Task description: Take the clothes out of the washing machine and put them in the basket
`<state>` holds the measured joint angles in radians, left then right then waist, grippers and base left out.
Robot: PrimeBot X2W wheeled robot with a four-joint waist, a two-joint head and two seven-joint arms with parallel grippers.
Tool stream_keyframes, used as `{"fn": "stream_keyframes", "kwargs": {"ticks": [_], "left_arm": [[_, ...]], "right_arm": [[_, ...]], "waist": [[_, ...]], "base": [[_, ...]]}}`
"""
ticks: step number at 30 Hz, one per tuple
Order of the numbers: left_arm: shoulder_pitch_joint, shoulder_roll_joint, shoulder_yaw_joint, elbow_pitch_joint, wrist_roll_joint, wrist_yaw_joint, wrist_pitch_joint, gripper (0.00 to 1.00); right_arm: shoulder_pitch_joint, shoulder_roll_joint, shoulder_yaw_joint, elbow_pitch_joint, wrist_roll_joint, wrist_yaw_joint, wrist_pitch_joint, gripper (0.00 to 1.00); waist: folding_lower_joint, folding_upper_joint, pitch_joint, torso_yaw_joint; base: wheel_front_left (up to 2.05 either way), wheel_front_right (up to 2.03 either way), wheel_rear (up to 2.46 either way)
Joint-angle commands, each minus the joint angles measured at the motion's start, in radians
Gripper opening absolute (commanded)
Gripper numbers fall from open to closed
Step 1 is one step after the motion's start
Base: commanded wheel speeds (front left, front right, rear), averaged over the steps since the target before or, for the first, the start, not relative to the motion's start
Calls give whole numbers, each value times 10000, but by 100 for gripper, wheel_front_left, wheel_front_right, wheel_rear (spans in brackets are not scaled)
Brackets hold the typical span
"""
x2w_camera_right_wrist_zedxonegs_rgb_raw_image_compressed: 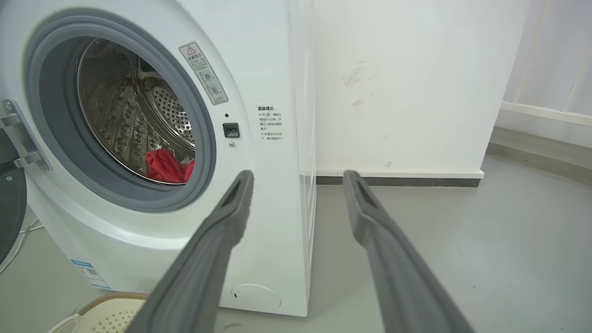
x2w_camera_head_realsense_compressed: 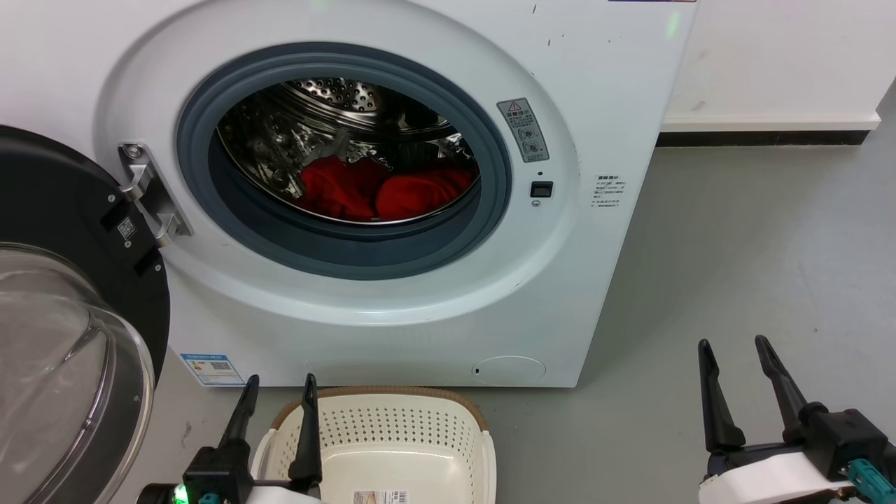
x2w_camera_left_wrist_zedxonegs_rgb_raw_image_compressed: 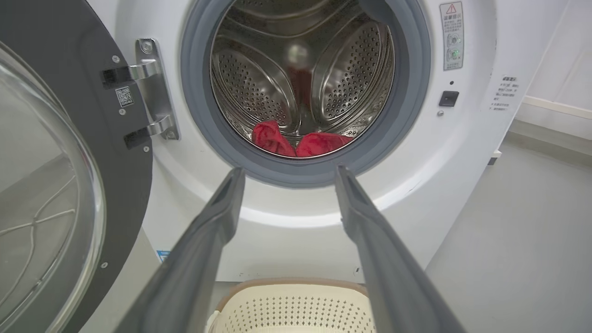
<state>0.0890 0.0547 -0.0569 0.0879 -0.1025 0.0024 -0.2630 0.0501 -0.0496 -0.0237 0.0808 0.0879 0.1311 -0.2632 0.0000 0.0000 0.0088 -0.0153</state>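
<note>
The clothes [x2w_camera_head_realsense_compressed: 381, 190] lie inside the washing machine [x2w_camera_head_realsense_compressed: 595, 280], basket [x2w_camera_head_realsense_compressed: 392, 393] in front.

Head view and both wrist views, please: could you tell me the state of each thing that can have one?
washing machine: porthole uncovered, clothes inside.
door: swung wide open on its left hinge.
clothes: heaped at the bottom of the drum, not gripped.
basket: upright on the floor before the machine, no clothes in the part that shows.
left gripper: open, empty.
right gripper: open, empty.
</note>
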Motion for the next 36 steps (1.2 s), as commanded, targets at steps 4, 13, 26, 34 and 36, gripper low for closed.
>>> {"fn": "stream_keyframes", "kwargs": {"ticks": [4,13,26,34,36], "left_arm": [[-63,-39,123,41,131,-94,-28,100],[-48,-51,70,-123,198,-38,-28,100],[-2484,685,306,1534,613,-817,-28,100],[-5902,2261,513,2908,706,-1147,-28,100],[-7099,2705,417,3487,704,-1230,215,100]], "right_arm": [[-17,-12,-14,87,-26,-7,-25,100],[-77,-12,-18,62,-31,-7,-25,100],[-1261,-3,2,-470,3,-7,-23,100],[-1919,5,81,-677,382,-7,-25,100],[-2060,2,144,-743,524,-7,-25,100]], "waist": [[0,0,8,-11],[0,0,69,-68],[0,0,2980,-1197],[0,0,5101,-1836],[0,0,5570,-1985]], "base": [[0,0,0],[0,0,0],[0,0,0],[0,0,0],[0,0,0]]}}
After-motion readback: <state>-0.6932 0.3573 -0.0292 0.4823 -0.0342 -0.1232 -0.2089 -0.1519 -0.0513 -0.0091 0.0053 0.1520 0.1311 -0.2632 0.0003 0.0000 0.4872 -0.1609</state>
